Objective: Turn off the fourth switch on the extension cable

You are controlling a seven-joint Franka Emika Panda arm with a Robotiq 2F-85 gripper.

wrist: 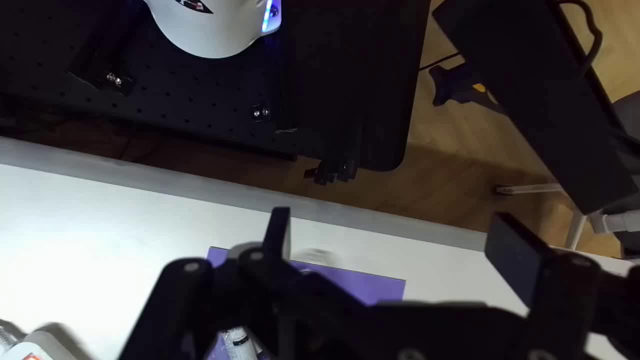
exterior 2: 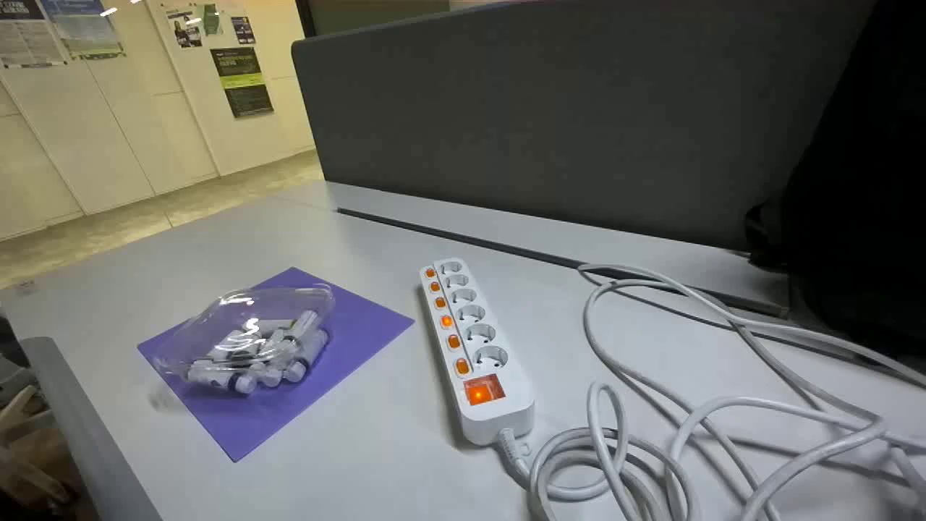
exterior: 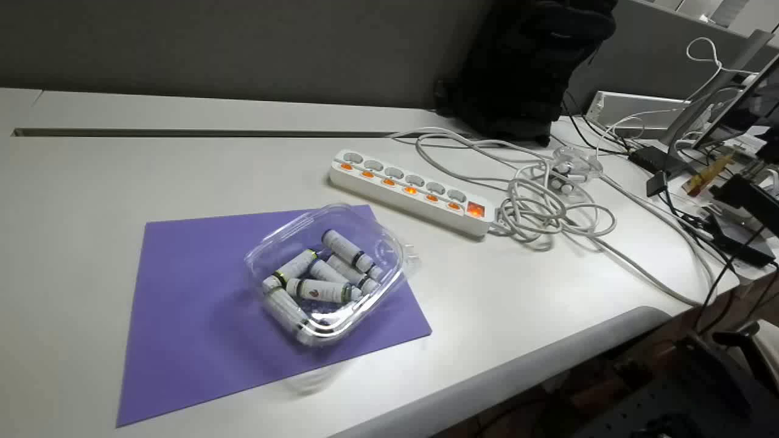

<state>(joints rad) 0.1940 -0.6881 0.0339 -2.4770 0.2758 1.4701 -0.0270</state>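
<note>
In both exterior views the extension cable (exterior: 408, 201) lies on the table (exterior: 505, 298), just beside a purple sheet (exterior: 188, 316); in the wrist view only a corner of it enters at the lower left, the rest cut off. Its fourth switch (exterior 2: 445, 320), counted from the end away from the cord (exterior 2: 514, 456), glows brighter than the other small orange ones, and the larger switch (exterior 2: 483, 391) near the cord is lit too. The cord runs into a tangle of grey-white cables (exterior: 532, 216), and I cannot tell which loops belong to it.

The pincer (wrist: 392, 232) spans the bottom of the wrist view, its fingers (wrist: 515, 255) spread wide apart. Its black body hides much of the purple sheet. In an exterior view the white bottles (exterior: 322, 290) lie heaped in a clear tub (exterior: 371, 307), the lower ones half covered, their label print too small to read. A smaller clear container (exterior: 587, 159) among the cables has white contents, hard to make out.

The backpack (exterior: 529, 67) is a black mass, cut off in both exterior views. In the wrist view a white housing (wrist: 212, 30) is cropped at the top, and a dark blue object (wrist: 457, 85), partly behind a black panel (wrist: 540, 100), is too dim to name.
</note>
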